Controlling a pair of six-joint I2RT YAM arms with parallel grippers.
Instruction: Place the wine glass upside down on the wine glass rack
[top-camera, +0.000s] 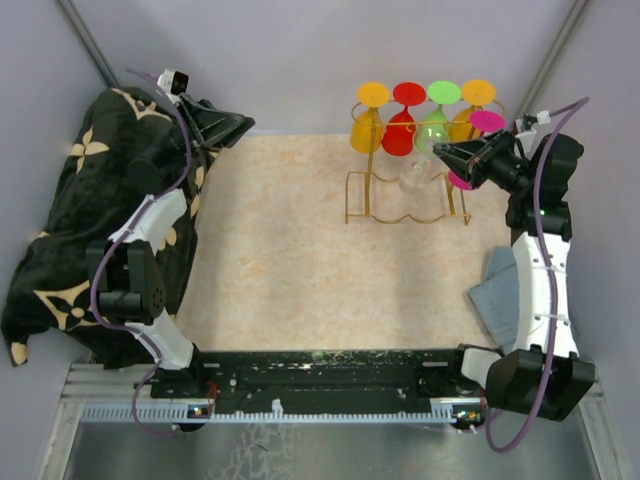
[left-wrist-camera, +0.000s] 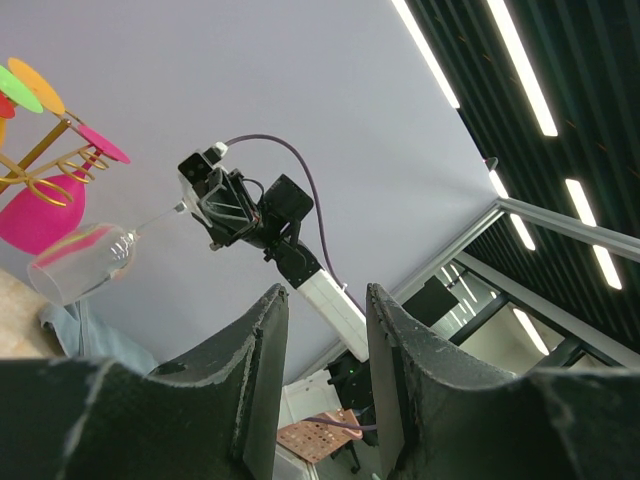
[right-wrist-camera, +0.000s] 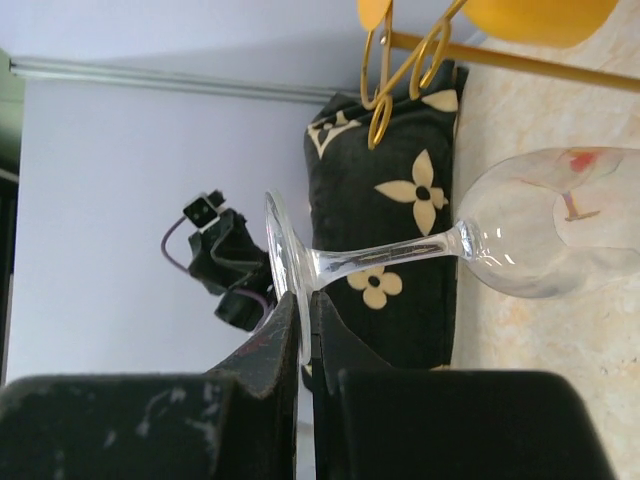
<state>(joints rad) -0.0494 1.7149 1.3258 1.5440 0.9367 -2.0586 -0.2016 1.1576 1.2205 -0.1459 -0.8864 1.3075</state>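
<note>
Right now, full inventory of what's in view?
mat: 1, beige, centre
wine glass rack: 1, gold, far right of mat
coloured glasses: 5, two orange, red, green, magenta, hanging on rack
clear wine glass: 1, clear, at rack, held by its foot
patterned cloth: 1, black and cream, left
folded cloth: 1, grey-blue, near right
left gripper: 1, black, open, by patterned cloth
right gripper: 1, black, shut on glass foot

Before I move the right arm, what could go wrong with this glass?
1. The right gripper pinches only the thin edge of the clear wine glass foot, so the glass could pivot or slip out when moved onto the rack.
2. Its bowl sits close to the wine glass rack and the pink glass hanging there; a wide swing could knock them.
</note>
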